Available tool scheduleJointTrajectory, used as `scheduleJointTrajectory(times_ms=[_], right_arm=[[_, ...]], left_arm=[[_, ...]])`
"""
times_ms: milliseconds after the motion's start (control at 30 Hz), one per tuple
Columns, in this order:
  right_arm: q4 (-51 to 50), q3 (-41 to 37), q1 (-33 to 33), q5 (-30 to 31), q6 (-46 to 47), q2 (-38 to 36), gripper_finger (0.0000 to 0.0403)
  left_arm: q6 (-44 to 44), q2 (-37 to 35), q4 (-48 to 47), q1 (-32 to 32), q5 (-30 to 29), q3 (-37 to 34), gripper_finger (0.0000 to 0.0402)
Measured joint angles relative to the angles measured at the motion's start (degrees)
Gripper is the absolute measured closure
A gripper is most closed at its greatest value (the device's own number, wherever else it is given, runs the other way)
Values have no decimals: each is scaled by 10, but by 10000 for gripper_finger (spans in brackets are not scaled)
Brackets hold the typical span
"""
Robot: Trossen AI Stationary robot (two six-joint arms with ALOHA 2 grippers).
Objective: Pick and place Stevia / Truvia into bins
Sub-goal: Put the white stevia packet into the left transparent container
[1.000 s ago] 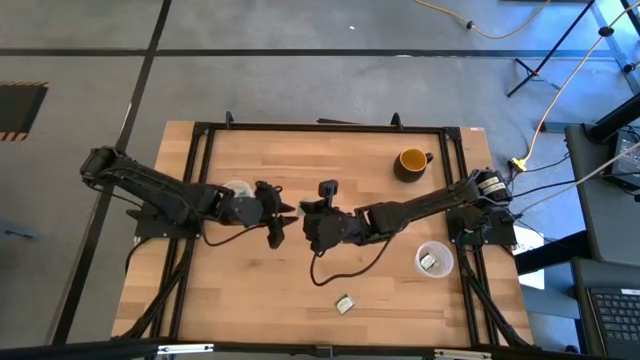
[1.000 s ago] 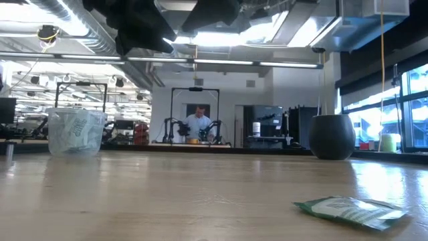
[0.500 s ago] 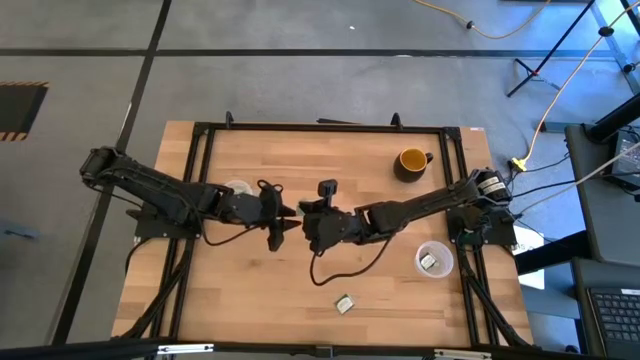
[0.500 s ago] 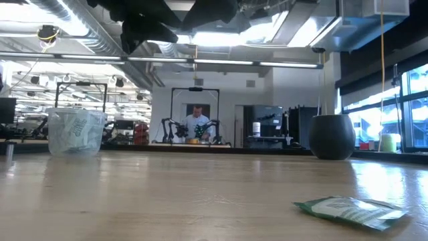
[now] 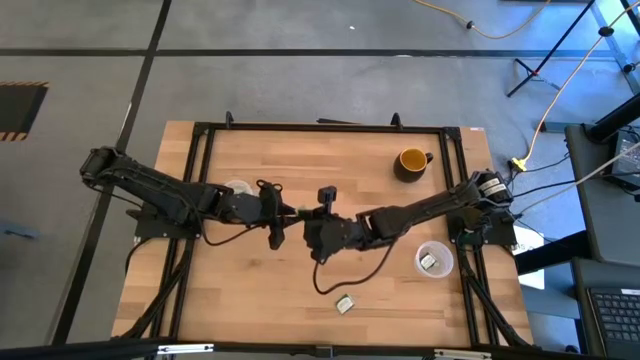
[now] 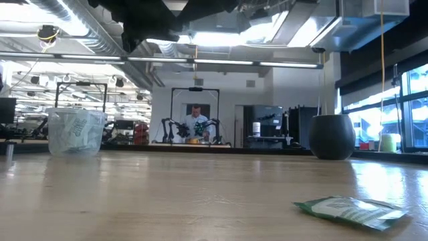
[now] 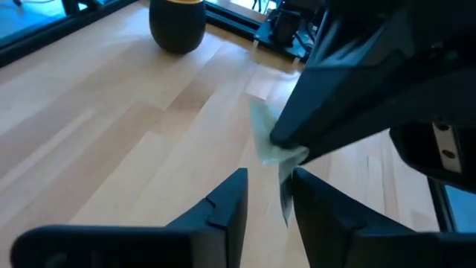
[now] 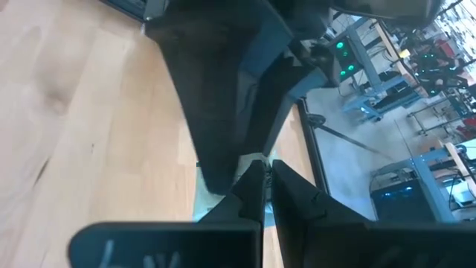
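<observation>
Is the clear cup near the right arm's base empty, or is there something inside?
Not empty. In the high view the clear cup holds at least one pale packet on its bottom.

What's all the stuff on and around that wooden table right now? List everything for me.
Sweetener packet on the table: one, pale green and white, lying flat near the front edge.
Sweetener packet in mid-air: one, pale green, pinched in the right tool above the table's middle, its lower edge between the left tool's fingers.
Left cup: one, clear plastic, packets inside, under the left arm.
Right cup: one, clear plastic, a packet inside, at the table's right side.
Mug: one, black with a yellow-orange inside, far right corner.
Table: one, light wood, black frame.
Person: one, far back in the room.
Left tool: one, dark, fingers partly apart.
Right tool: one, dark, shut on the packet.
</observation>
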Motion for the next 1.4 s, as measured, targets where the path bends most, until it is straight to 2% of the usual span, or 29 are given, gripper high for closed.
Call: scheduleJointTrajectory(times_ms=[300, 567, 733, 833, 933, 1067, 1200, 1267, 1400], right_arm=[[0, 0, 1, 0, 2, 0, 386], [-2, 0, 1, 0, 1, 0, 386], [-10, 0, 1, -3, 3, 0, 380], [-14, 0, 1, 3, 2, 0, 353], [-15, 0, 0, 8, 11, 0, 310], [-31, 0, -5, 54, 17, 0, 252], [-67, 0, -9, 72, 45, 0, 218], [-101, 0, -9, 42, 85, 0, 211], [-181, 0, -8, -85, 171, 0, 209]], left_arm=[[7, 0, 9, 0, 21, 0, 332], [43, 0, 7, 0, 29, 0, 393], [57, 0, -11, 0, 29, 0, 397], [58, -1, -38, 0, 31, -1, 397], [58, -1, -53, 0, 31, -1, 398], [58, -1, -75, -2, 52, -1, 398], [55, -9, -121, -2, 64, -1, 398], [44, -22, -155, -1, 61, -1, 398], [-8, -61, -236, 5, 65, -1, 398]])
